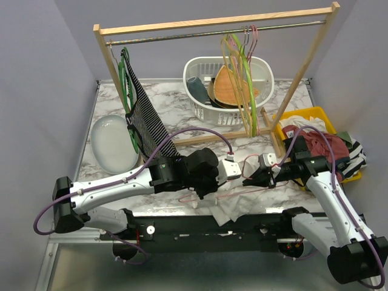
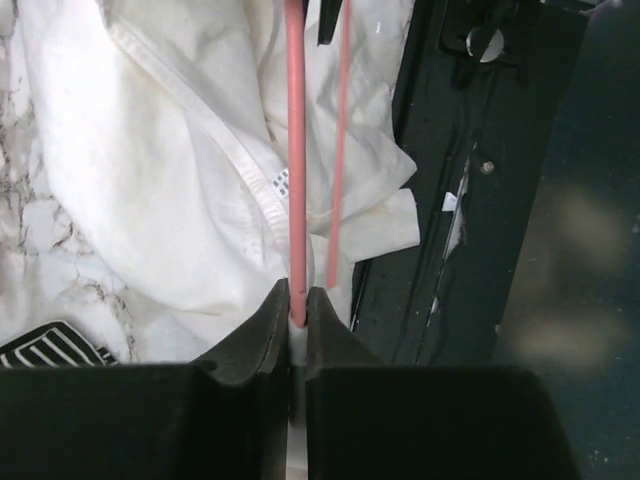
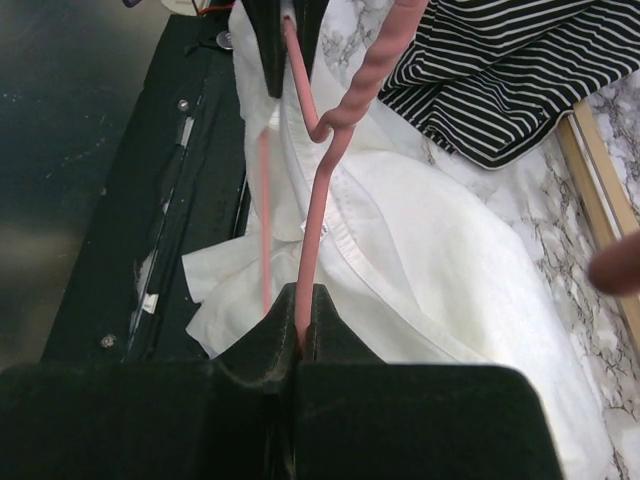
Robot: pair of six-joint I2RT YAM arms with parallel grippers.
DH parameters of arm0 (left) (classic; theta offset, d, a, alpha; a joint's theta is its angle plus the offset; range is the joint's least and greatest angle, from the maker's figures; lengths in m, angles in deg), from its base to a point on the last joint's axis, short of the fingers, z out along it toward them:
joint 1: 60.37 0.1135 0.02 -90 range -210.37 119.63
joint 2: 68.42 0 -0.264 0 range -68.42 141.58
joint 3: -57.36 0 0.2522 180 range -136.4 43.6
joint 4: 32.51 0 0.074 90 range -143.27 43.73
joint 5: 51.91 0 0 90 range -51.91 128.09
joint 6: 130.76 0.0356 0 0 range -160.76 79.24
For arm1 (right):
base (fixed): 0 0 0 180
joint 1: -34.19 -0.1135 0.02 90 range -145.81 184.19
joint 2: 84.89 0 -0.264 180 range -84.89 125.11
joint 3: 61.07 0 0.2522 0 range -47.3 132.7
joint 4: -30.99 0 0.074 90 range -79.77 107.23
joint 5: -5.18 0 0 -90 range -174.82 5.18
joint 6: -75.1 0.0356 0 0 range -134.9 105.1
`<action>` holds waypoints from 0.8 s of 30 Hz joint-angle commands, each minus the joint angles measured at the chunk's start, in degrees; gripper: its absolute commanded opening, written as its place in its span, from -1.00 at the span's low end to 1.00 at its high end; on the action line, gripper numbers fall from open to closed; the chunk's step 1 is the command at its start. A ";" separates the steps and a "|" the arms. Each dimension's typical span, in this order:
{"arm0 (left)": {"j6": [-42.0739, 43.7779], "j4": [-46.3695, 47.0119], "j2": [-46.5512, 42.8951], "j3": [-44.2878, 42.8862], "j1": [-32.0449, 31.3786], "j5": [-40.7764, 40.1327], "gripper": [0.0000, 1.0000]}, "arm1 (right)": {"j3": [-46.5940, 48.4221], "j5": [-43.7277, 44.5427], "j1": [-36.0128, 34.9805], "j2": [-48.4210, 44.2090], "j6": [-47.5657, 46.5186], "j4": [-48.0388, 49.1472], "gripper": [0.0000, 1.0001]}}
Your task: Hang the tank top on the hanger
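The thin pink hanger (image 1: 225, 194) hangs low over the table's front edge, hook up, held between both grippers. My left gripper (image 1: 238, 174) is shut on one pink wire (image 2: 297, 200), with a scrap of white showing between the jaws under it. My right gripper (image 1: 253, 179) is shut on the wire just below the twisted neck (image 3: 365, 85). The two grippers face each other, close together. The white tank top (image 1: 239, 207) lies crumpled on the table under the hanger (image 2: 150, 180) (image 3: 450, 250), one corner over the front edge.
A wooden rack (image 1: 106, 57) stands at the back, with lime-green hangers (image 1: 239, 66) and a striped garment (image 1: 145, 118) hanging on it. Behind are a white basket (image 1: 265, 66), a yellow bin (image 1: 315, 114) of clothes at right, and a white dish (image 1: 112, 142) at left.
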 commanded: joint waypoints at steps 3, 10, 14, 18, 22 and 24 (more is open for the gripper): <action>-2.42 3.49 -3.16 4.67 -0.14 -3.05 -1.00 | -1.54 0.04 -0.18 -1.51 4.05 3.63 -0.87; -9.19 9.28 -12.73 15.84 -0.14 -4.81 -1.00 | 0.57 9.88 5.61 -5.29 30.21 14.45 0.17; -10.34 11.40 -15.81 19.54 -0.06 -5.60 -1.00 | 0.05 10.50 12.02 -7.83 37.35 17.26 0.34; -10.52 12.11 -17.49 21.38 -0.06 -6.22 -1.00 | -2.41 23.72 15.02 -10.22 49.12 27.87 0.51; -10.43 13.25 -19.42 22.79 -0.14 -6.30 -1.00 | -0.40 23.43 14.94 -6.36 47.76 24.66 0.24; -9.91 13.69 -19.86 23.58 -0.06 -6.22 -1.00 | 1.61 21.23 14.77 -2.95 46.43 21.77 0.12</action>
